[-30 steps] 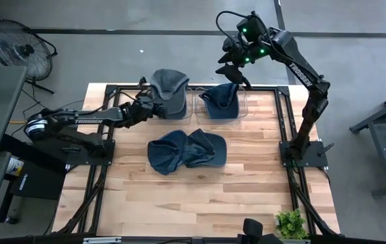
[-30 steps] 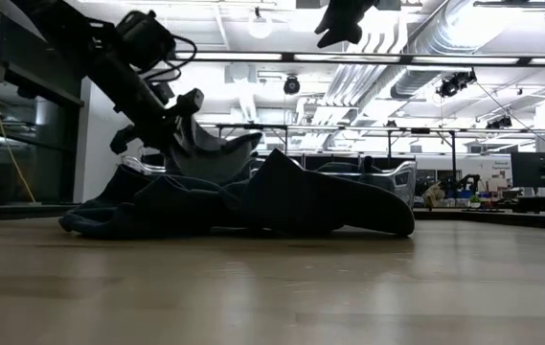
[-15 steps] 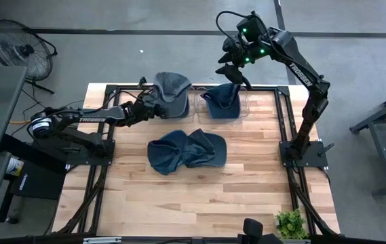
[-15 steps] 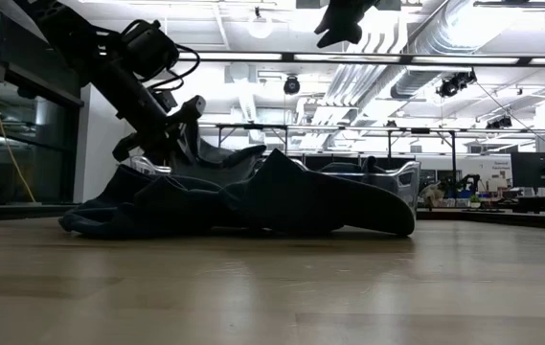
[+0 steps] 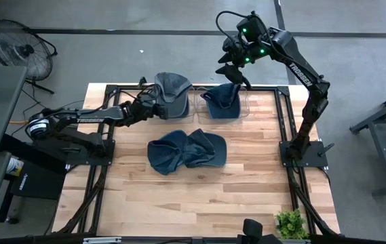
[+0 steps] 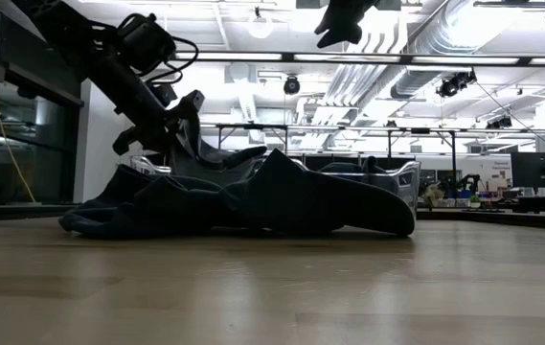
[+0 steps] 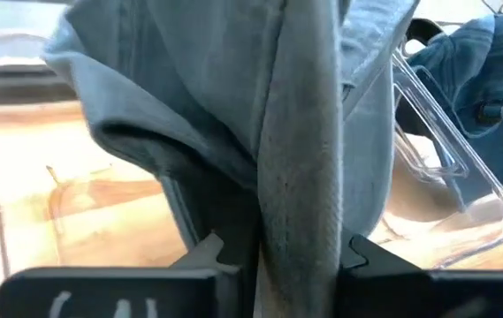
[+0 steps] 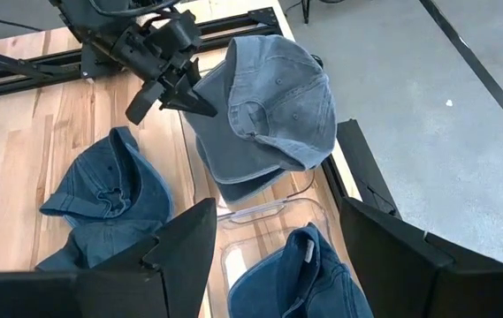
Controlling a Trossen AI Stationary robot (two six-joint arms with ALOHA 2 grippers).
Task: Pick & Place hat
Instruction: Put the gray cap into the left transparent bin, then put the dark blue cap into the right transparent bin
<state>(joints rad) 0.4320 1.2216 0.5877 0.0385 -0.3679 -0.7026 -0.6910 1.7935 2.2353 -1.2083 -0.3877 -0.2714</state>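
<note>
- The left gripper [image 5: 153, 106] reaches across the far-left part of the table [image 5: 179, 196], level with the grey hat [image 5: 171, 87].
- In the left wrist view its two fingers [image 7: 211, 256] stand close on either side of a fold of that hat's brim; whether they pinch the cloth or have let go, I cannot tell.
- The grey hat sits in the left clear bin [image 8: 260, 210] at the table's far edge, crown spilling over the bin's back rim, on a second grey cap [image 8: 233, 163].
- Near the middle lie two dark blue hats [image 5: 186, 150], touching one another, with bare wood all round them and a wide bare stretch toward the near edge.
- A blue hat [image 5: 221, 99] rests in the right clear bin [image 5: 245, 103], just beside the left one.
- The right gripper [image 5: 232, 71] hangs high above the far edge over that bin, fingers spread wide and holding nothing.
- A black frame rail [image 5: 285, 115] runs along the table's right side.
</note>
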